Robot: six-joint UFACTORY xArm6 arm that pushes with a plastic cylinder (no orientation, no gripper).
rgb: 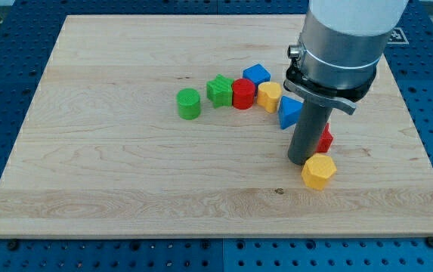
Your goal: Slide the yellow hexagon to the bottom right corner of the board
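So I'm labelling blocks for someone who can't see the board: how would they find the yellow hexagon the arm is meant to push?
Start at the big grey arm on the wooden board toward the view's right and follow it down to my tip. The yellow hexagon sits right against it, on its lower right. The other yellow block is up in the curved row, between a red block and a blue one; this one stands alone below it.

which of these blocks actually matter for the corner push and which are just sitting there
In the job:
- yellow hexagon, toward the view's bottom right
- my tip, touching it at its upper left
- board

Lying about:
- green cylinder
- green block
- red block
- second yellow block
- two blue blocks
- red block behind the rod
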